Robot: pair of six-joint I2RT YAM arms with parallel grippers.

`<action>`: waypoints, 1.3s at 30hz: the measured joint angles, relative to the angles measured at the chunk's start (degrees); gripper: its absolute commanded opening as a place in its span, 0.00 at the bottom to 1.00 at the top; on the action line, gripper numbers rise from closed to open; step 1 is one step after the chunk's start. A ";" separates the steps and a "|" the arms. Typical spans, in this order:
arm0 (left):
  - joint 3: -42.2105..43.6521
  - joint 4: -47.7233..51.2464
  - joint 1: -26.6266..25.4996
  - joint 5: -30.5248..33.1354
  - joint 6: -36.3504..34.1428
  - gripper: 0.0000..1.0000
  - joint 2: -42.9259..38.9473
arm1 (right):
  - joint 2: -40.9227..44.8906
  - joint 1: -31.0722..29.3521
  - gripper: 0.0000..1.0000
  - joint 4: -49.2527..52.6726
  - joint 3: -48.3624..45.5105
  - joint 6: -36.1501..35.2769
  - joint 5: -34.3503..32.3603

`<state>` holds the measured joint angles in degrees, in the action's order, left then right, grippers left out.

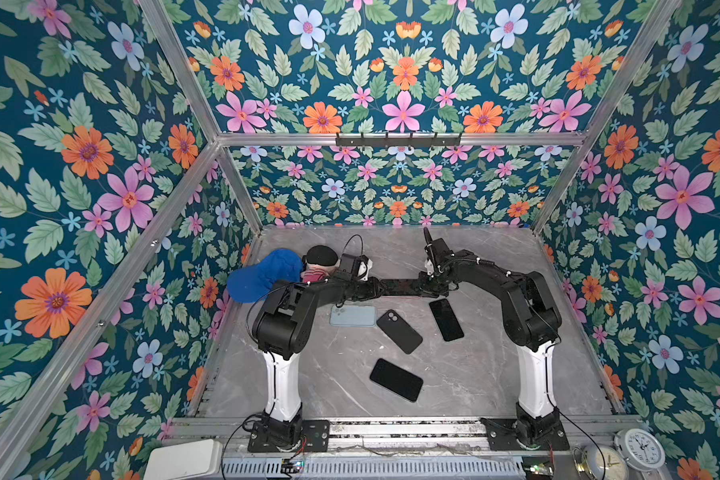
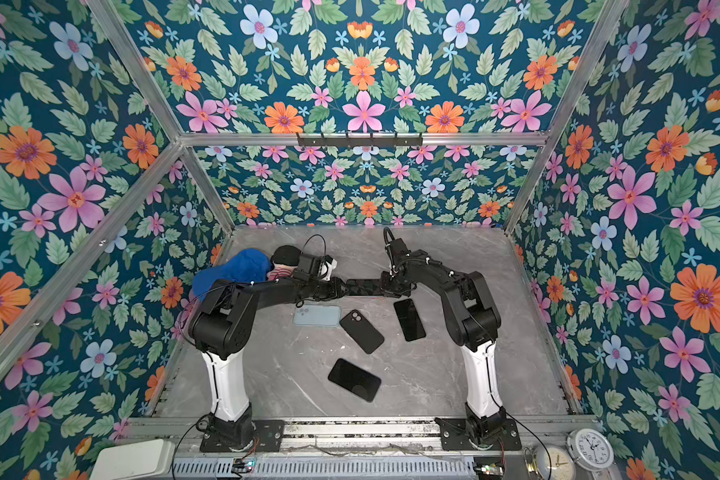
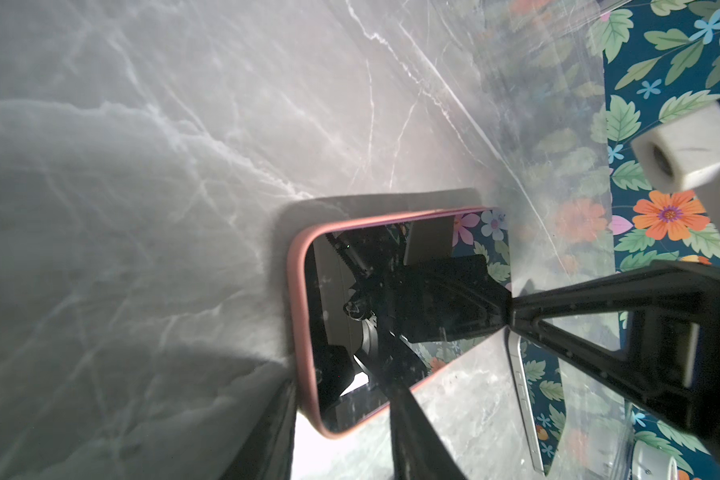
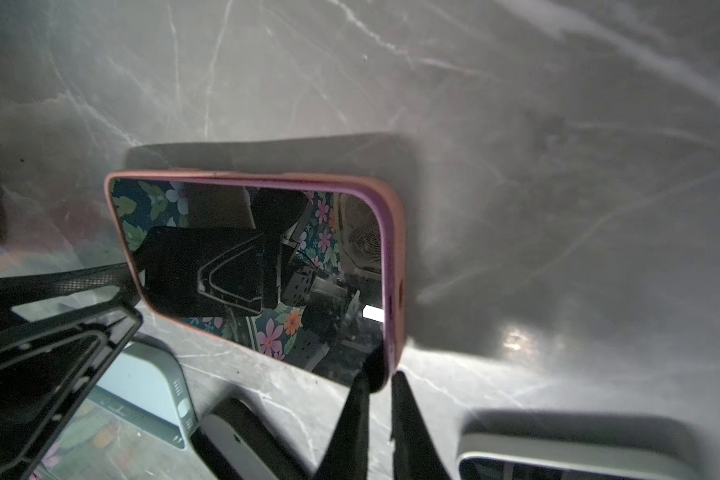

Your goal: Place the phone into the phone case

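A phone [image 1: 400, 286] with a dark glossy screen sits in a pink phone case [image 4: 395, 249], stretched between my two grippers near the table's middle, in both top views. A purple rim shows between screen and case at the right end. My left gripper [image 1: 377, 289] is part open at the left end's corner, one finger [image 3: 275, 424] outside the short end, the other across the screen edge. My right gripper [image 4: 381, 376] pinches the case's rim at the opposite corner, its fingers nearly together. A shadow lies on the marble beside the phone [image 3: 391, 311].
Just in front lie a light blue phone case [image 1: 352, 316], a black case [image 1: 399, 331] with a camera cut-out, and two black phones [image 1: 445, 320] [image 1: 395, 379]. A blue cap [image 1: 262, 274] and a black hat [image 1: 321, 254] sit at the back left.
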<state>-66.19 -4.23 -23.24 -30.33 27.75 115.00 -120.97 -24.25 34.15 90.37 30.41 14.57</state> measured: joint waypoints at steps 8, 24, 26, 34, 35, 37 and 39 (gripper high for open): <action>-0.17 0.00 0.00 -0.37 -0.04 0.40 0.17 | -0.15 0.00 0.14 0.24 1.51 -0.02 -0.76; -0.61 0.00 0.09 -1.05 -0.04 0.40 0.63 | -2.64 0.09 0.13 0.83 3.74 -0.87 -1.31; -0.61 0.00 0.09 -1.05 -0.04 0.40 0.63 | -2.40 0.11 0.13 0.52 3.30 -0.87 -1.20; -0.66 0.04 0.09 -1.05 -0.04 0.40 0.63 | -1.20 0.20 0.15 -0.76 0.70 -0.66 0.72; -0.66 0.04 0.09 -1.05 -0.04 0.40 0.63 | -1.11 0.20 0.15 -0.94 0.46 -0.66 0.92; -0.66 0.04 0.09 -1.07 -0.04 0.40 0.63 | -1.01 0.20 0.15 -1.25 0.24 -0.63 0.96; -0.66 0.04 0.09 -1.07 -0.04 0.40 0.63 | -1.03 0.20 0.14 -1.33 0.22 -0.59 1.11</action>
<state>-66.85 -4.19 -23.16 -31.40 27.70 115.63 -121.99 -24.05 32.82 90.59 29.82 15.68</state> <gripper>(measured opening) 0.403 0.152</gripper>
